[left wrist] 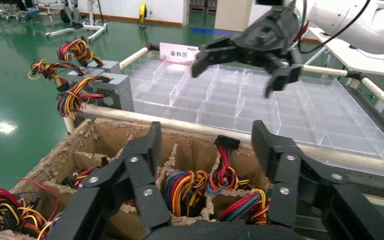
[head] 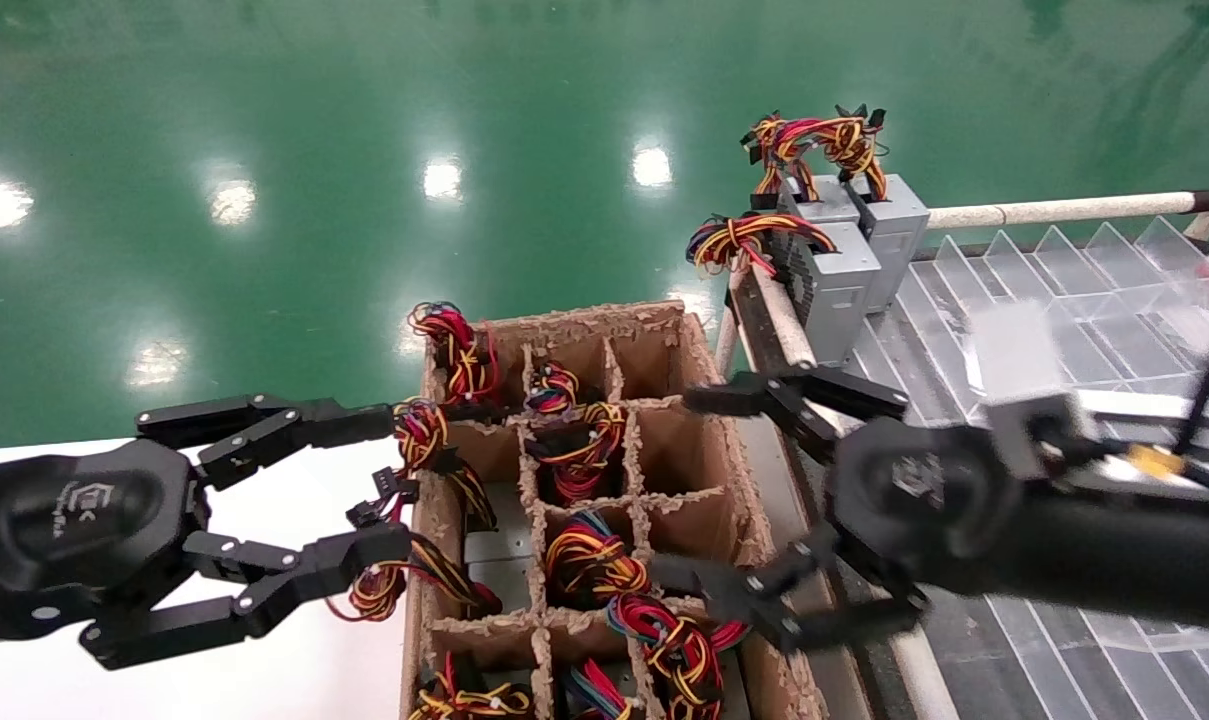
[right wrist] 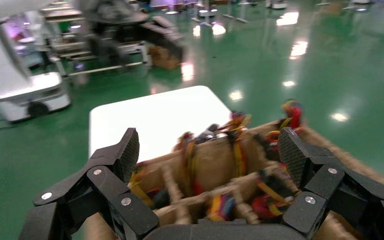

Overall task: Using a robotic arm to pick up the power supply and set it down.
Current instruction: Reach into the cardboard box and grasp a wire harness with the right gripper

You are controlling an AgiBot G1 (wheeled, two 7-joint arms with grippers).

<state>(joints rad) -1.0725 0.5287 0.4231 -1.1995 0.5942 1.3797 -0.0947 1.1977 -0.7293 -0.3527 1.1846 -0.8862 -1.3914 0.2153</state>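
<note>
A brown cardboard carton (head: 709, 350) with divider cells holds several power supplies; mostly their wire bundles show. A mostly red bundle (head: 664, 630) sits in a near-right cell, its grey box hidden; I take it for the power supply. The robotic arm's right gripper (head: 694, 490) hangs open over the carton's right side, one finger just above that bundle, holding nothing. Its white arm (left wrist: 350, 25) shows in the left wrist view. My left gripper (head: 389, 485) is open at the carton's left wall, beside draped wires (head: 419, 435), gripping none. Coloured bundles (left wrist: 225, 172) lie beyond the left gripper (left wrist: 207, 132).
Three grey power supplies (head: 844, 260) with orange-yellow wires stand at the far corner of a clear divider tray (head: 1064, 270) on the right rack. A padded rail (head: 1054, 210) edges the rack. A white table (head: 294, 560) lies left of the carton, green floor beyond.
</note>
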